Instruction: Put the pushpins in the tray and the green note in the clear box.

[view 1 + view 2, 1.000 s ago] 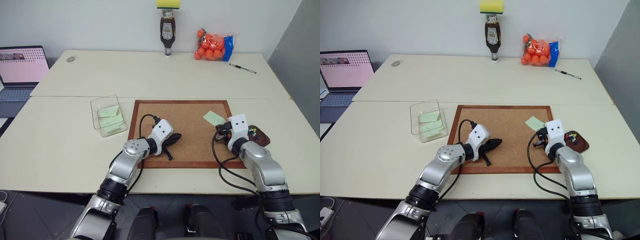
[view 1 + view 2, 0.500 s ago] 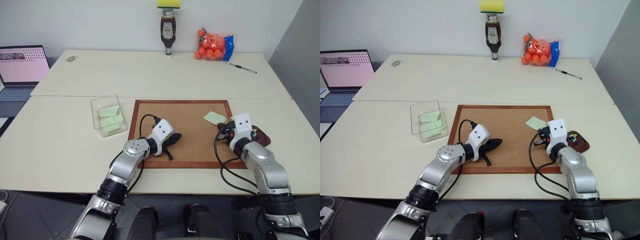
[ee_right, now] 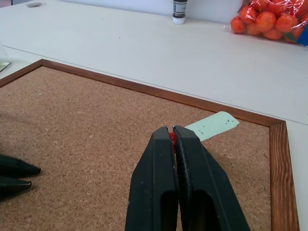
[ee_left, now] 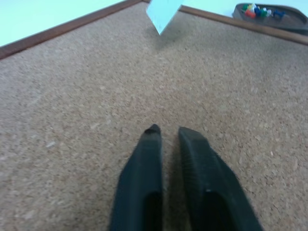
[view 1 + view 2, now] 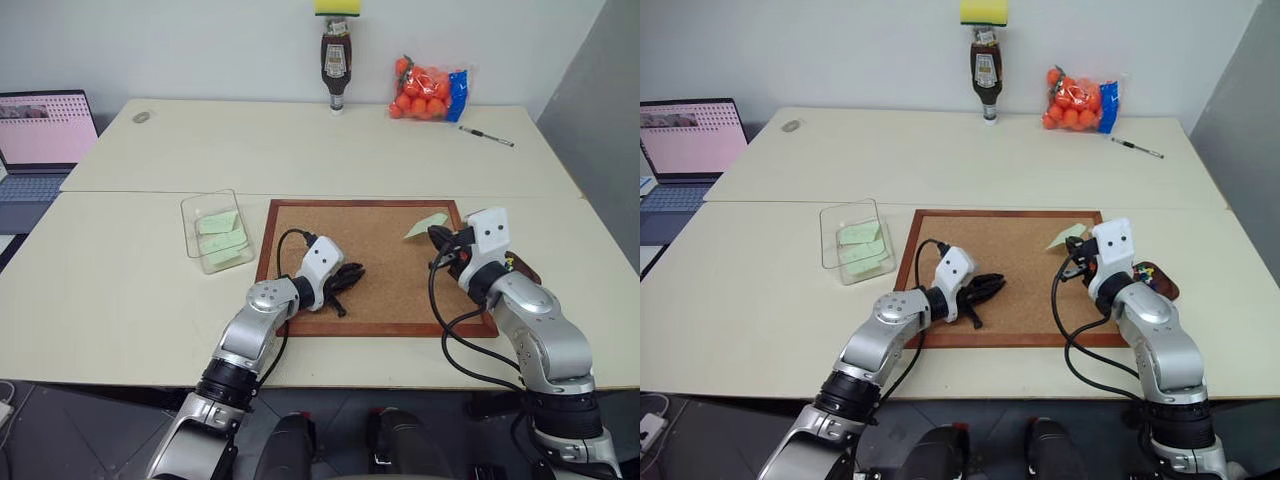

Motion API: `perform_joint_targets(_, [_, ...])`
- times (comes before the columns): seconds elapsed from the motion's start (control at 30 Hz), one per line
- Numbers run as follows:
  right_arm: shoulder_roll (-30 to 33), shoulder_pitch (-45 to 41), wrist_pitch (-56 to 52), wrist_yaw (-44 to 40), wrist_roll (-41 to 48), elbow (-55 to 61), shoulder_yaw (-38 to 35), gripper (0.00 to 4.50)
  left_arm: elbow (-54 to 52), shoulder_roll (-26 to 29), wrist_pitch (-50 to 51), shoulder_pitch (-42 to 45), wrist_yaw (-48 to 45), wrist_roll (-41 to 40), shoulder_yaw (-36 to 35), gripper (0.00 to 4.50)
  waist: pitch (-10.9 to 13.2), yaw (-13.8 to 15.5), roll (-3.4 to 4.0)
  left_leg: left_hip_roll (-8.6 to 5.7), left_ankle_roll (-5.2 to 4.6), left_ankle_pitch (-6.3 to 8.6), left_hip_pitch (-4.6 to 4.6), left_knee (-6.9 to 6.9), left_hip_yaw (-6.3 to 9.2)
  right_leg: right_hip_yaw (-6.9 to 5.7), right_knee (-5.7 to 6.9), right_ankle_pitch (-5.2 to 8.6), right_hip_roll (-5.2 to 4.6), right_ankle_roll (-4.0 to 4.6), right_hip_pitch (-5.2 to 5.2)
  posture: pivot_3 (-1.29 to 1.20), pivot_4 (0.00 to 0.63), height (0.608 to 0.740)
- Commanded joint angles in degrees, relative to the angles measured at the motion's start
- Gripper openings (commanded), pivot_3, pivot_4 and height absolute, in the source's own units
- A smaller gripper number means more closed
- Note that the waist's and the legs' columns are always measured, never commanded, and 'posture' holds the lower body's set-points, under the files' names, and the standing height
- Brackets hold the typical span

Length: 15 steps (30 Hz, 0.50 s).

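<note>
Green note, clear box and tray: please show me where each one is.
green note (image 3: 212, 126), right wrist view, middle of the paper slip.
clear box (image 5: 192, 240), left eye view, its near left wall.
tray (image 4: 288, 25), left wrist view, its front rim.

No text, brand or number can be read. The bottle at the back of the counter bears a label too small to make out, and the laptop screen shows only pink blocks, no legible words.

wall: plain white | tables: two, cream, pushed together
</note>
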State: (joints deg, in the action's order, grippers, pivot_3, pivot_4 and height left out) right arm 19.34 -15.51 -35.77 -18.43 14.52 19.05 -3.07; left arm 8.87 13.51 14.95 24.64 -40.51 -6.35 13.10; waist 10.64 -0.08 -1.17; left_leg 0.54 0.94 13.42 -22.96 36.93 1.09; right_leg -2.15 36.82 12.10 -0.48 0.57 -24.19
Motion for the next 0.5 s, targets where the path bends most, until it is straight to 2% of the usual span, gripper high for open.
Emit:
perform_joint_targets(0.03, [-0.03, -2.19, -1.79, 0.77, 0.44, 3.14, 0.04, 0.0, -2.73, 0.61, -7.51, 1.12, -1.97, 0.98, 1.04, 1.6, 0.0, 0.01, 0.0, 0.0, 0.0, 0.0, 0.0, -0.01, -0.01, 0.0, 0.0, 0.0, 0.0, 0.0, -0.01, 0.0, 0.15, 0.74])
perform_joint_targets(0.23, [-0.45, -3.37, -4.13, 1.32, 1.06, 4.05, 0.16, 0.0, -0.58, 0.64, -16.15, 3.79, -0.66, 5.3, 2.63, 2.69, 0.01, 0.02, -0.01, 0.0, 0.0, 0.0, -0.01, 0.0, -0.01, 0.01, -0.01, 0.0, 0.0, 0.0, 0.0, 0.0, 0.15, 0.74])
perform_joint_targets(0.4, [-1.04, -4.27, -5.87, 1.34, 1.92, 5.44, 0.36, 0.0, 5.11, 0.01, -20.82, 6.69, 3.5, 9.67, 2.99, 3.6, 0.01, 0.03, -0.01, 0.0, 0.0, 0.0, -0.01, 0.0, -0.04, 0.02, 0.0, 0.0, 0.0, 0.0, 0.0, 0.0, 0.15, 0.74])
perform_joint_targets(0.5, [-1.46, -4.76, -7.18, 1.44, 2.61, 6.49, 0.38, 0.0, 8.21, -1.0, -22.63, 8.26, 4.68, 10.53, 2.92, 3.69, 0.01, -0.02, -0.01, 0.02, 0.0, 0.0, 0.0, -0.01, -0.05, 0.02, 0.01, 0.0, 0.02, 0.0, -0.01, 0.0, 0.15, 0.74])
